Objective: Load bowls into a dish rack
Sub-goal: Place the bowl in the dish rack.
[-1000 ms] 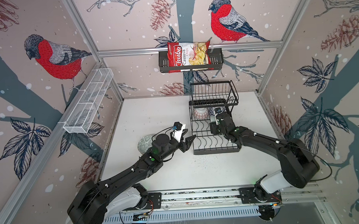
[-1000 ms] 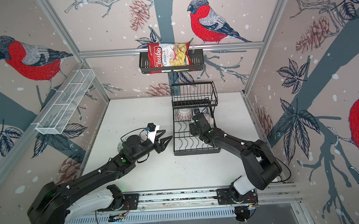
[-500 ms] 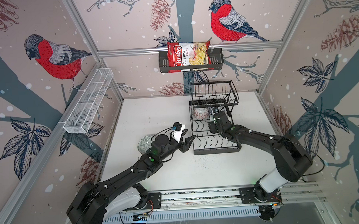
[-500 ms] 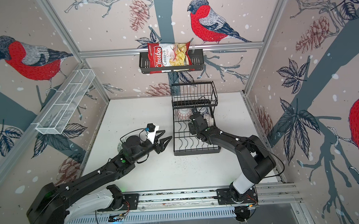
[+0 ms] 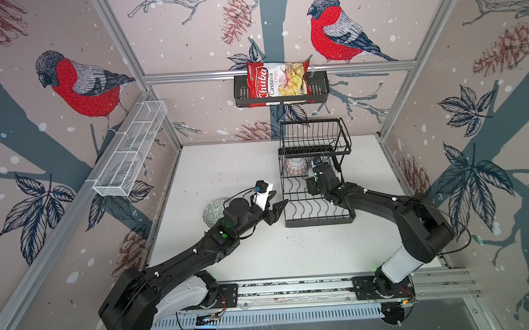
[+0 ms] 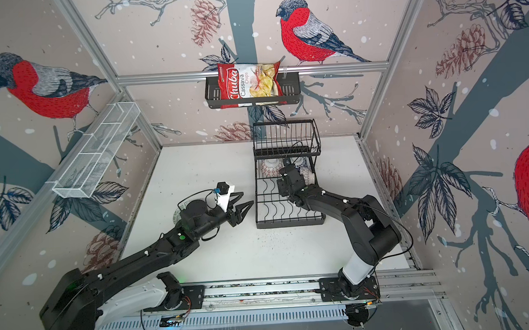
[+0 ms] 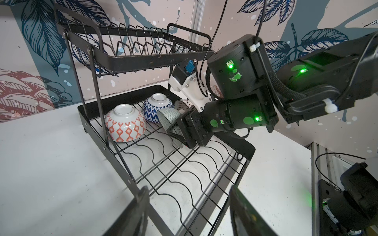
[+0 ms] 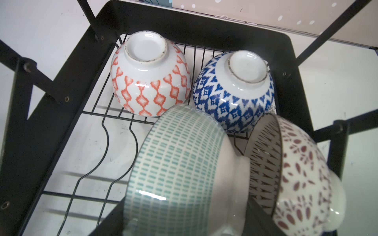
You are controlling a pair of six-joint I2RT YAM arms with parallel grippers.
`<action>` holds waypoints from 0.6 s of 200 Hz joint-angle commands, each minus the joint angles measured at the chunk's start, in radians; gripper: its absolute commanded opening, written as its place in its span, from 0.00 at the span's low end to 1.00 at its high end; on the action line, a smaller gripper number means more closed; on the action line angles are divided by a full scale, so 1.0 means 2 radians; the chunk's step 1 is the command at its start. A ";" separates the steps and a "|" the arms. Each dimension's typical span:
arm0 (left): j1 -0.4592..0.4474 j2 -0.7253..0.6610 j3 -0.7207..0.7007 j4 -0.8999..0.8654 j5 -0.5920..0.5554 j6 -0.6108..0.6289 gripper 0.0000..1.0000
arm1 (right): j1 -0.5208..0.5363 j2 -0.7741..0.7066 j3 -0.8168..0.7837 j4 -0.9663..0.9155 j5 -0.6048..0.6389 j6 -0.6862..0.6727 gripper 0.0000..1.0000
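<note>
Right hand [image 7: 176, 130] gripping teal-dashed bowl [image 8: 173, 163] by rim, tilting it on edge over dish rack [image 5: 319, 222] lower tier, probably for seating beside inverted orange bowl [image 7: 124, 124] and blue bowl [image 7: 155, 108]; left hand [image 5: 279, 208] hovering beside rack, jaws apart, empty; green-patterned bowl [image 5: 211, 211] lying on desk [image 5: 226, 167], awaiting loading.

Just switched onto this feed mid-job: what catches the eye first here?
The right gripper holds a teal-dashed bowl tilted on its side over the lower tier of the dish rack, next to an orange bowl and a blue bowl sitting upside down. The left gripper hangs open and empty beside the rack, with one green-patterned bowl on the table, partly hidden by that arm.
</note>
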 commanded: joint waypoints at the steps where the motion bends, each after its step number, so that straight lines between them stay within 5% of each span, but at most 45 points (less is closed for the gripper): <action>1: 0.001 -0.001 0.000 0.004 -0.002 -0.001 0.61 | -0.005 0.005 0.004 0.009 -0.012 0.027 0.61; 120: 0.002 -0.006 -0.003 0.001 -0.001 -0.001 0.61 | -0.004 0.010 0.007 -0.006 0.000 0.045 0.78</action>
